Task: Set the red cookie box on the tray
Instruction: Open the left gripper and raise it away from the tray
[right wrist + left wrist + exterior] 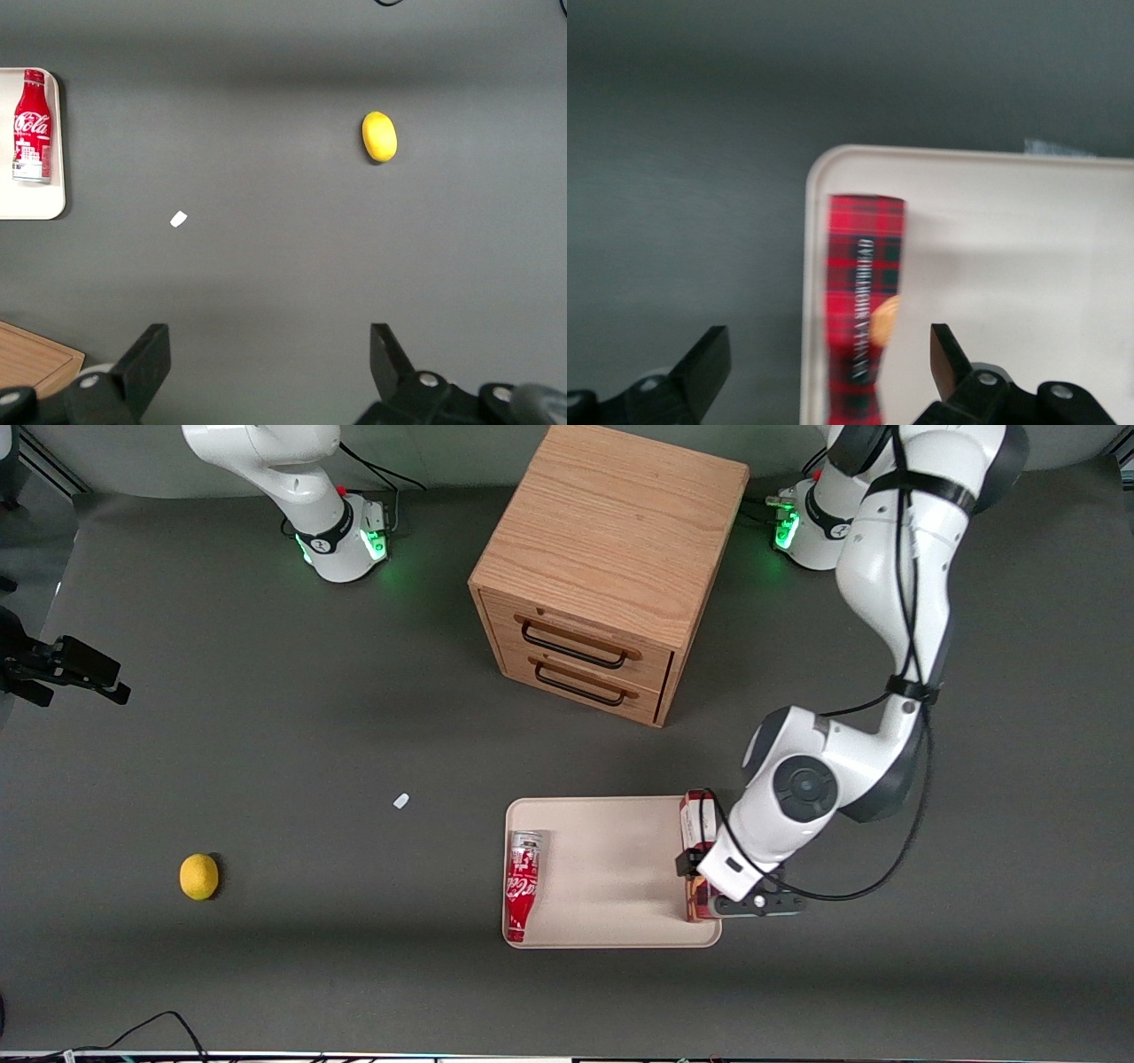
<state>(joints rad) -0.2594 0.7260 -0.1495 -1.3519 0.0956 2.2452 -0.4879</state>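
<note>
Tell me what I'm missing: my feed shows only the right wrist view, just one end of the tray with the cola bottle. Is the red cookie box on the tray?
Observer: Yes. The red cookie box lies on the tray, along the rim toward the working arm's end.
Operator: Is the claw gripping it?
Observer: No. The claw is open above the box, with one of its fingers on each side, neither touching it.
Operator: Anything crowding the box?
Observer: No. Bare tray floor separates it from the cola bottle, which lies at the tray's end toward the parked arm.
</note>
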